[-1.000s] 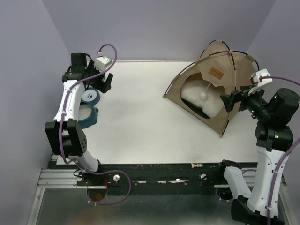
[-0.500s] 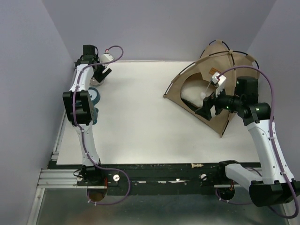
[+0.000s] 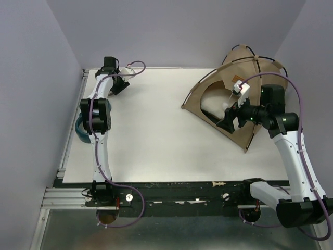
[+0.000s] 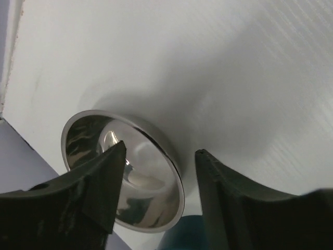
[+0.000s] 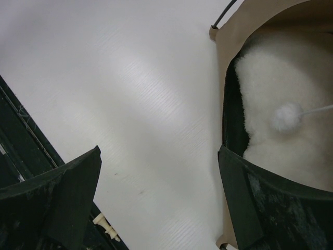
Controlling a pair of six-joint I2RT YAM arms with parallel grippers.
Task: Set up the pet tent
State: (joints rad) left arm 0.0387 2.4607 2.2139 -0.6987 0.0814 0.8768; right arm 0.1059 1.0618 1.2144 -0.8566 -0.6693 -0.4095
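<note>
Most of the job looks finished to us. Nearest, on the right, the right gripper (image 3: pixel 227 121) hangs with its jaws spread wide and holding nothing, just before the doorway of the pet tent (image 3: pixel 268 73). That tent stands at the far right of the table (image 3: pixel 156 130), black poles arched and walls taut. A white cushion (image 5: pixel 270 78) lies inside, with the pom-pom (image 5: pixel 285 117) dangling over it. We judge little is left beyond perhaps squaring it up. In the far left corner the left gripper (image 4: pixel 161 148) straddles the rim of a steel bowl (image 4: pixel 93 135), jaws partly apart, gripping nothing we can see.
</note>
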